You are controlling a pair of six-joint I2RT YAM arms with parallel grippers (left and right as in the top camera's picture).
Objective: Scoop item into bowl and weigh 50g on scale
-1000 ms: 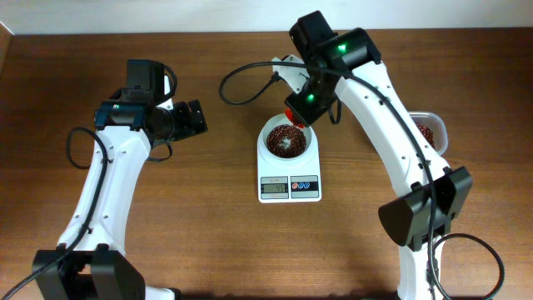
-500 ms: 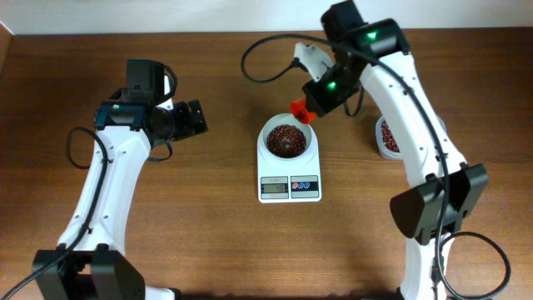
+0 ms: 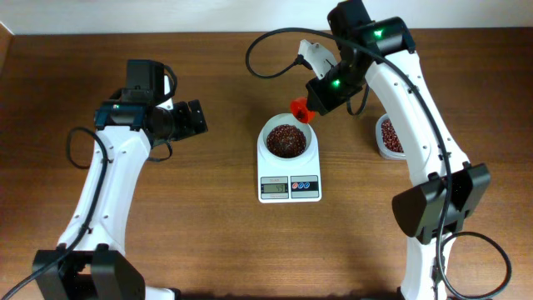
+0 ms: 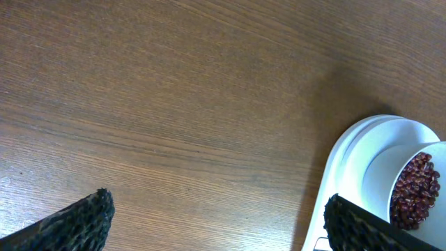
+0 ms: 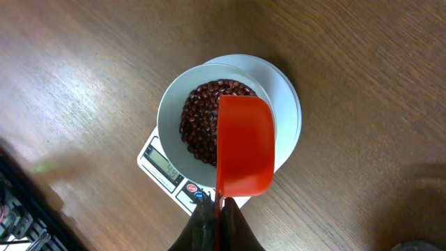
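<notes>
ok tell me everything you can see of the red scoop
The red scoop looks like smooth orange-red plastic: a rounded, boxy cup on a thin handle. The right tool is shut on the handle's end. The cup hangs over one side of the white bowl, hiding part of the beans and a stretch of the rim. No beans show on its visible face. Whether it touches the bowl cannot be told.

Left arm [image 3: 104, 196] and right arm [image 3: 416, 117]: white shells, black joints, green lights [image 3: 337, 83], looping black cables [image 3: 265, 48]; left gripper [image 4: 212, 213] black, textured.
</notes>
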